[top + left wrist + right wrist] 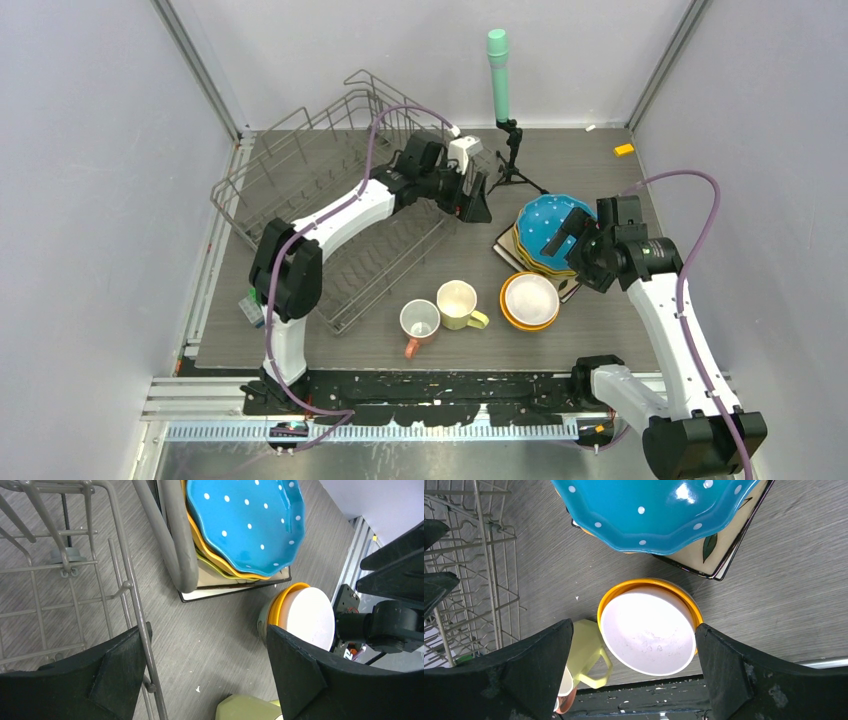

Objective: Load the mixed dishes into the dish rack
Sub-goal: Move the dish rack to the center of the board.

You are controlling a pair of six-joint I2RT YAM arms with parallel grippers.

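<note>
At the left, a large dish rack of thin grey wire [300, 190] sits aslant on the dark grey wood-grain tabletop [610, 335], its upright tines standing in rows. A small blue-green box [249, 308] lies just beside the rack's near left corner. The white-and-black left arm [345, 215] reaches across the rack to its right rim. The left jaws are spread wide with the rack's edge wire between them, and the wrist view shows them above bare tabletop. Behind them stands a green-topped cylinder [497, 70] on a black tripod [513, 165].

All the dishes stand on the tabletop, outside the rack. Near the front, a pink mug [419, 320] and a pale-yellow mug [457, 302] stand upright just beside each other. To their right, a white bowl [530, 297] nests inside an orange bowl [649, 582]. Just beyond the bowls is a stack of plates. A round blue plate with white dots [545, 220] is on top, with an orange plate [196, 530] and a yellow-green plate [212, 566] under it. At the bottom is a white square plate with a dark rim [734, 530].

The right arm [665, 310] holds the right jaws over the blue plate's right side, spread wide and empty. A small orange block [624, 150] lies far right.
</note>
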